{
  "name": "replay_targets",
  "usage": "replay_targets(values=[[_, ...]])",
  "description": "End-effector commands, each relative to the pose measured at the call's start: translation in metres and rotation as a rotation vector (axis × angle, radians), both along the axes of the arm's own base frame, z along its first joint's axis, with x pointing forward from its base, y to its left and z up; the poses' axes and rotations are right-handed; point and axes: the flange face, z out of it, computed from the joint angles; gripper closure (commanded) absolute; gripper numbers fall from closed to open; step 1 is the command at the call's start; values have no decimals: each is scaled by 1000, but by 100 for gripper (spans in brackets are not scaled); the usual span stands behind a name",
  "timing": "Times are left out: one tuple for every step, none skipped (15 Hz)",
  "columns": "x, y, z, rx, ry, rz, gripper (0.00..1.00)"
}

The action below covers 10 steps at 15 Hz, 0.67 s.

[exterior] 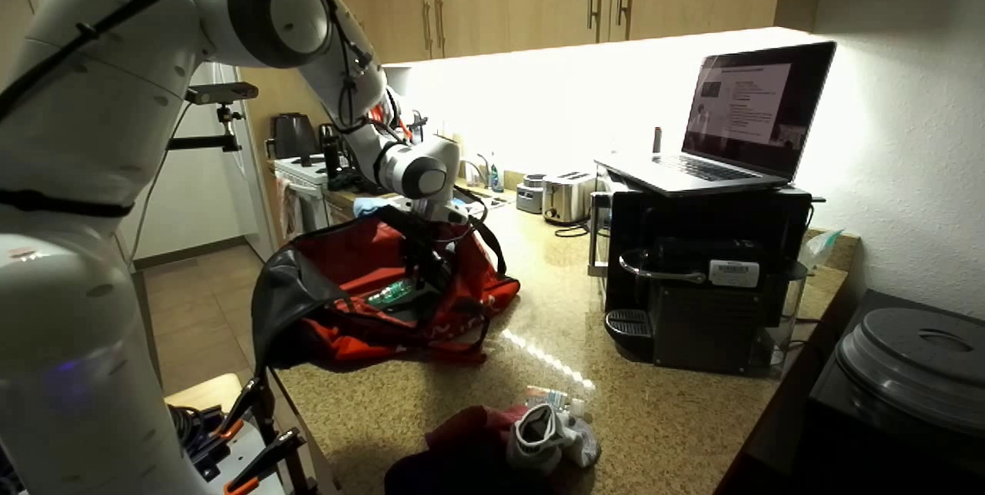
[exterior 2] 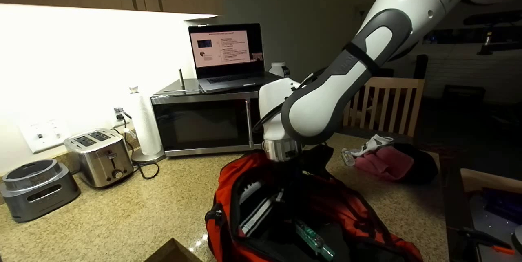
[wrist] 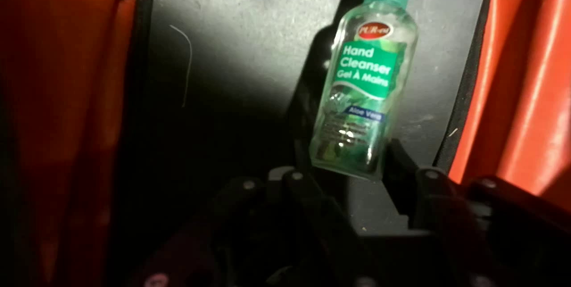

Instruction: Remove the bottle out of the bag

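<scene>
The red bag (exterior: 350, 258) with black trim lies open on the counter; it also shows in an exterior view (exterior 2: 229, 178). The bottle (wrist: 359, 86), clear with a green cap and green label, is held between my fingers above the bag's dark floor. It shows in both exterior views (exterior: 391, 293) (exterior 2: 314, 239). My gripper (wrist: 348, 153) reaches down inside the bag, also seen in both exterior views (exterior: 419, 273) (exterior 2: 290, 209). Its fingers are apart by about the bottle's width, one on each side of the bottle's base end. They press on the bottle.
Red bag walls (wrist: 531, 77) rise on both sides of the gripper, and a black strap (exterior: 489, 245) stands beside the wrist. A cloth heap (exterior 2: 385, 162) with a white shoe-like item lies nearby. A coffee machine (exterior: 700, 318), microwave (exterior 2: 204, 125), laptop (exterior 2: 222, 50) and toaster (exterior 2: 100, 158) stand around.
</scene>
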Motion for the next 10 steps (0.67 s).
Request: replay_targets(values=[[-26,2,13,14,-31,33,82],[-29,3,15,14,-34,36,82],[-32,4,17,12,-36,36,82],[-34,4,18,14,-36,37,82],[-36,3,21,20,-34,42,82],[-37,0,24,23,-36,37,82],[-39,-2,29,25,-40,35,82],[-40,-5,34,20,-48,23,82],[-41,-7,39,18,-52,17,82],[-42,-11,44,16,-59,9,82]])
